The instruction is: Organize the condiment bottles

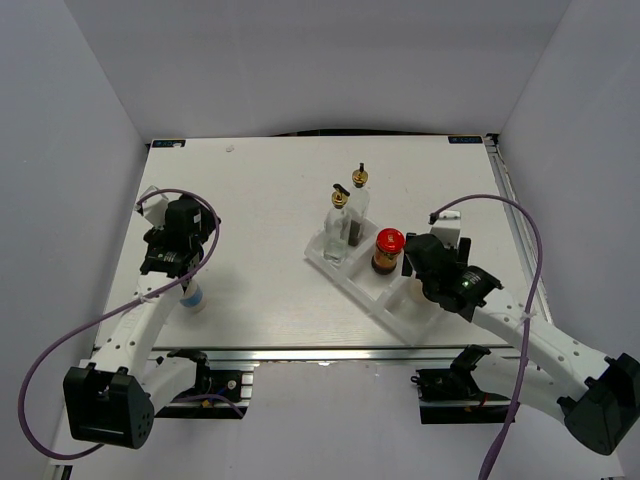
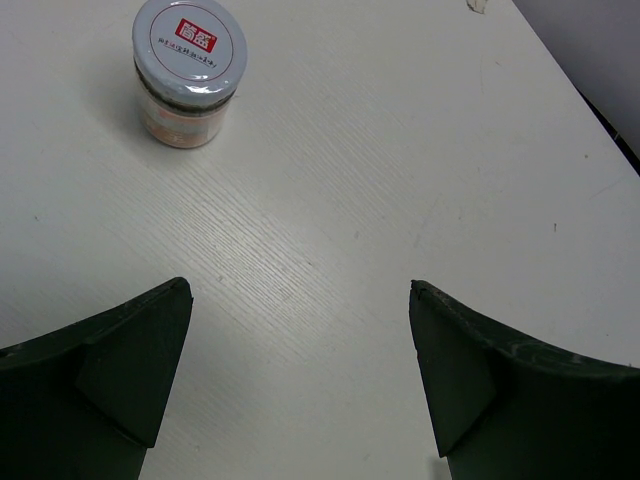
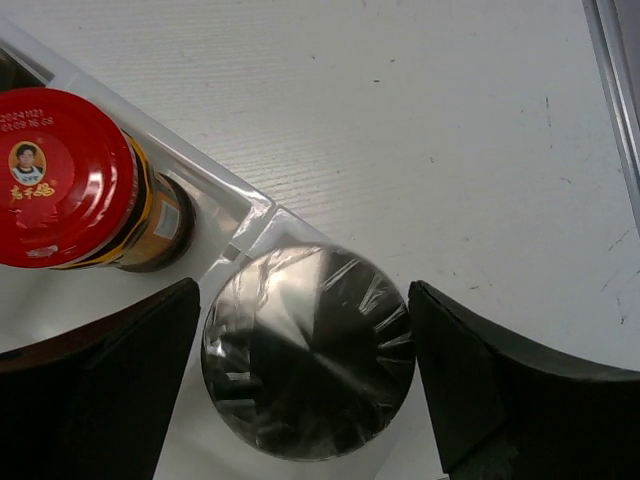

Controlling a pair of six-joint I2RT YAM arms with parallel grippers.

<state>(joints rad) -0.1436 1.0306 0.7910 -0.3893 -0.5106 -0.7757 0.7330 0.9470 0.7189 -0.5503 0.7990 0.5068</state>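
White-lidded and small, the pale jar (image 2: 190, 70) stands alone on the worktop (image 2: 400, 150) at the left, just ahead of the left fingers (image 2: 120, 370) — spread fully wide and holding nothing, probably lined up to take it next. Mid-worktop, the white tray (image 1: 350, 283) groups the rest: a gold-spouted glass bottle (image 1: 338, 228) at its far end, a second spouted bottle (image 1: 359, 198) just behind, and the red-lidded jar (image 1: 389, 248) in the middle compartment. Rightmost, the right fingers (image 3: 520, 400) flank the silver-capped shaker (image 3: 308, 350) in the near compartment — whether they press on its cap or stand just clear, I cannot tell.
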